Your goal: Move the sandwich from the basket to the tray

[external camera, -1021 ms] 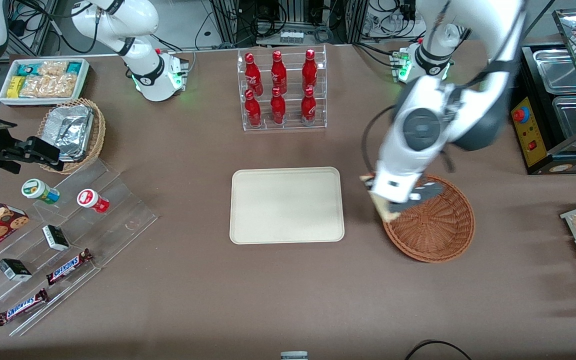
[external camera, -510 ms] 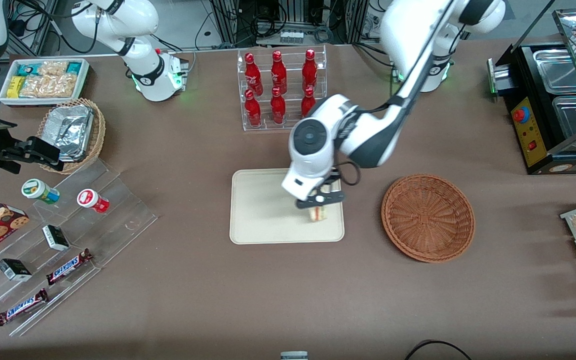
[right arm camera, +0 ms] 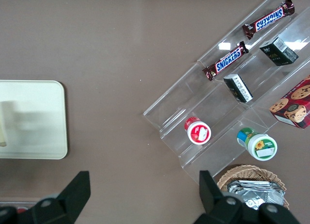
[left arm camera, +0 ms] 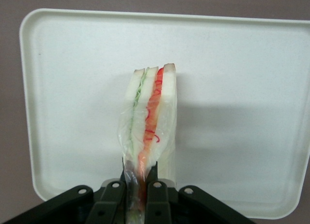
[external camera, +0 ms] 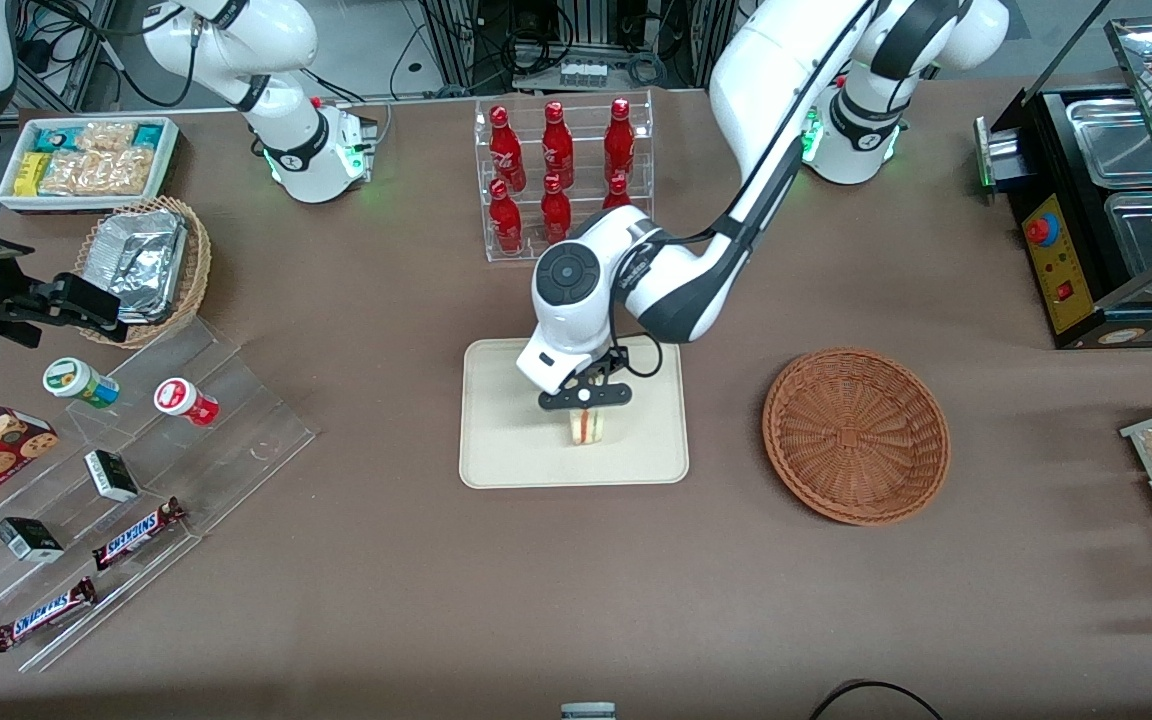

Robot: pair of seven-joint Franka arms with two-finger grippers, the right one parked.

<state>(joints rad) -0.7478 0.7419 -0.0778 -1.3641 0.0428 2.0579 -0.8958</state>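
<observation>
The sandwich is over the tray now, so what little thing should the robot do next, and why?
Probably lower it a little and open the fingers. The gripper is shut on the sandwich, held on edge over the tray; whether it touches is unclear. The basket is empty, so only letting go seems left.

My gripper (left arm camera: 137, 185), matt black plastic, pinches the sandwich (left arm camera: 150, 122) through its glossy, crinkled clear film; the bread beneath looks soft and pale. Below lies the tray (left arm camera: 242, 88), smooth cream plastic with a dull sheen. The basket (external camera: 856, 436) is rough reddish-brown woven wicker on a matt brown tablecloth (external camera: 576, 590).
</observation>
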